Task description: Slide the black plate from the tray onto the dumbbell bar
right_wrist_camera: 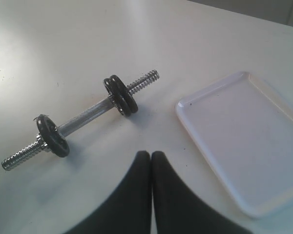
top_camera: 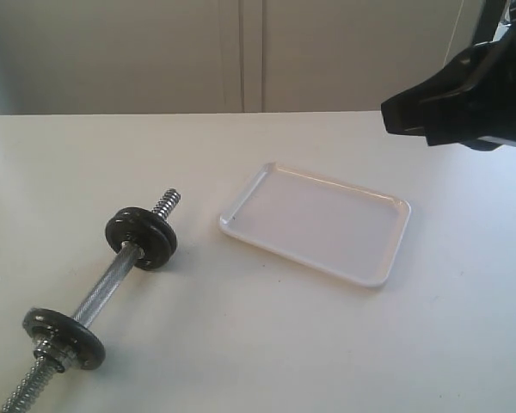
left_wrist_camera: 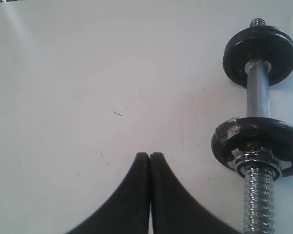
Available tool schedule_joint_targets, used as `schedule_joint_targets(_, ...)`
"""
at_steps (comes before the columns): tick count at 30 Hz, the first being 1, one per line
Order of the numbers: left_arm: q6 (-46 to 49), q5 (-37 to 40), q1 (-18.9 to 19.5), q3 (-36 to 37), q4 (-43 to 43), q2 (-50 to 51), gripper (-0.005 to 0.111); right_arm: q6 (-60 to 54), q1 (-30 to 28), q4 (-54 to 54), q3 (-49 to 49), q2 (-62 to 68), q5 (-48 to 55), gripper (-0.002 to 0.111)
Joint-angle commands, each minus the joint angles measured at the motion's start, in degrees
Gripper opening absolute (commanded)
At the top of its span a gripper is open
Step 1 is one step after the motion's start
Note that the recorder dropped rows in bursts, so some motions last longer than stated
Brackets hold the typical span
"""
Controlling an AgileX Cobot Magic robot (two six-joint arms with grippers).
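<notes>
The tray (top_camera: 320, 225) is seen bare in the exterior and right wrist views, with no disc left on it, so the transfer is judged to be done or all but done. The black plate (top_camera: 140, 234) is taken to be one of two discs pressed together on the dumbbell bar (top_camera: 103, 288), at the end pointing toward the tray. Which of the pair it is cannot be told, since both read only as dark rims. Beyond that pair a stretch of bare thread is shown with no nut on it, so at most a snugger seating of the plate may be left. The bar lies on the bench (top_camera: 267, 344), near the tray but apart from it. The left hand (left_wrist_camera: 150, 157) is shown closed and empty over bare bench beside the bar. The right hand (right_wrist_camera: 151, 156) is likewise closed on nothing, held well above the bench. The doubled disc is revealed by the exterior and right wrist views. In the left wrist view it passes for one thick disc, but there the silver nut (left_wrist_camera: 256, 157) against the single disc (left_wrist_camera: 278, 134) at the other end is made plain.
</notes>
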Motion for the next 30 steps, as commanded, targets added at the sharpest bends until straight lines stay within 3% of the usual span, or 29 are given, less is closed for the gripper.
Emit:
schedule_joint_targets(1,-4.08,-1.26,0.24,4.87,-0.88,-0.39,0.0,0.11,0.1,0.0,0.21,-0.37,-0.4,0.0)
schedule_joint_targets(7,-13.79,-3.55,0.24,9.53,-1.19,-0.39,0.0,0.11,0.1,0.0,0.21,-0.37,-0.3,0.0)
schedule_joint_targets(12,-11.34,-4.03,0.37,9.53,-1.09,-0.39,0.0,0.11,0.1,0.0,0.21,-0.37,-0.45,0.0)
schedule_joint_targets(19,-7.07,-4.03,4.15,9.53,-0.73,-0.39,0.0,0.11,0.1,0.0,0.21,-0.37,-0.45,0.0)
schedule_joint_targets(30,-8.05,-4.03,3.65,9.53,-0.32,-0.39,0.0,0.71,0.1,0.0,0.21,-0.37,-0.45,0.0)
